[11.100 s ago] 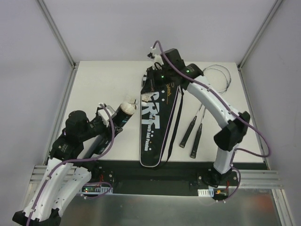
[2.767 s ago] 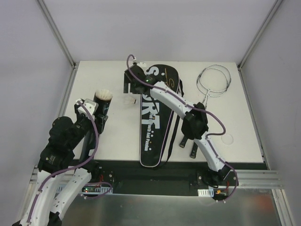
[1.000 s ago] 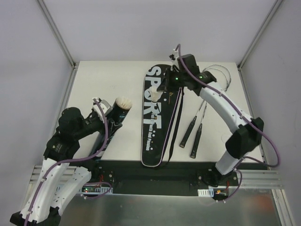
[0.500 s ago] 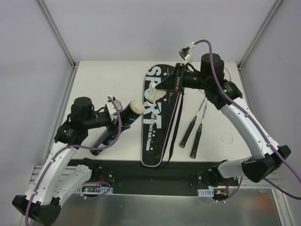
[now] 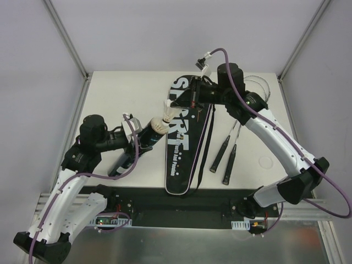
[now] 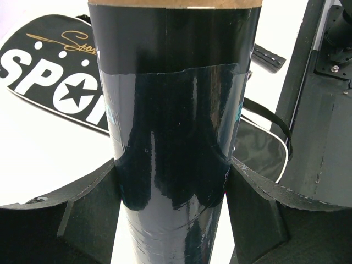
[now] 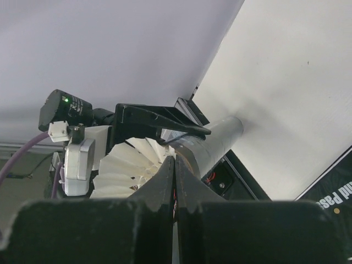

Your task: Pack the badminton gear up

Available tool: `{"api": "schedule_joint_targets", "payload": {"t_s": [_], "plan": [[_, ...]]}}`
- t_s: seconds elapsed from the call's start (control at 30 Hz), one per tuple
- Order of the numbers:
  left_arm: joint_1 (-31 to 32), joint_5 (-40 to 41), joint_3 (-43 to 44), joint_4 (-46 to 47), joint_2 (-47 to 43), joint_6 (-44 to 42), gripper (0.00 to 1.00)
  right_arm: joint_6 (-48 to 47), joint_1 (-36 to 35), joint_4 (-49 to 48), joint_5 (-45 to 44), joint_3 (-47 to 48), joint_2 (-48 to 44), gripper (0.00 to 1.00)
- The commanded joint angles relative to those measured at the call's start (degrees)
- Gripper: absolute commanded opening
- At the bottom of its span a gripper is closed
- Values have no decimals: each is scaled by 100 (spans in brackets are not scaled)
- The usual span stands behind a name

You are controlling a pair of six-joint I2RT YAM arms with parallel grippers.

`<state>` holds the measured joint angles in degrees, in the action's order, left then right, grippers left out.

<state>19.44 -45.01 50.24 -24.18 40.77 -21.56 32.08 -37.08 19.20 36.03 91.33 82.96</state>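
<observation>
My left gripper (image 5: 137,145) (image 6: 173,187) grips the long black tube (image 5: 152,135) (image 6: 176,121) and holds it tilted toward the black SPORT bag (image 5: 184,140) (image 6: 55,91). A white shuttlecock (image 5: 160,126) sits in the tube's mouth. My right gripper (image 5: 182,105) (image 7: 175,160) is shut on the feather edge of another shuttlecock (image 5: 171,110) (image 7: 126,170), just above and right of the tube's mouth (image 7: 190,154). Two silver rackets (image 5: 226,154) lie right of the bag.
The racket heads (image 5: 257,91) reach toward the back right corner of the white table (image 5: 110,93). The bag's strap (image 5: 204,148) runs along its right side. Metal frame posts (image 5: 66,38) stand at the back corners.
My right gripper has carried its shuttlecock a little left and up, closer to the tube's mouth. The left arm and tube have barely shifted.
</observation>
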Motion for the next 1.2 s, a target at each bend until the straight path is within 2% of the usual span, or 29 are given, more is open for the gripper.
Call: {"api": "schedule_joint_targets", "payload": {"t_s": [0.0, 0.27, 0.37, 0.5, 0.7, 0.9, 1.07, 1.17], "plan": [[-2, -280, 258, 397, -70, 108, 0, -464, -343, 136, -254, 359, 80, 1], [-2, -157, 311, 494, -52, 240, 0, -1693, -668, 1172, -922, 701, 159, 4], [-10, -113, 294, 520, -61, 231, 0, -2055, -713, 1559, -1019, 807, 151, 14], [-11, -104, 294, 564, -34, 266, 0, -2486, -713, 1981, -1072, 930, 98, 35], [-2, -104, 223, 625, -26, 275, 0, -2548, -783, 2219, -782, 1141, 273, 51], [-10, -148, 188, 643, -52, 275, 0, -2750, -976, 2808, -817, 1791, 783, 63], [-2, -245, 267, 643, 27, 328, 0, -2803, -1082, 3142, -861, 2327, 1161, 67], [-11, -174, 320, 643, 62, 328, 0, -2751, -1196, 3125, -975, 2215, 1275, 67]]}}
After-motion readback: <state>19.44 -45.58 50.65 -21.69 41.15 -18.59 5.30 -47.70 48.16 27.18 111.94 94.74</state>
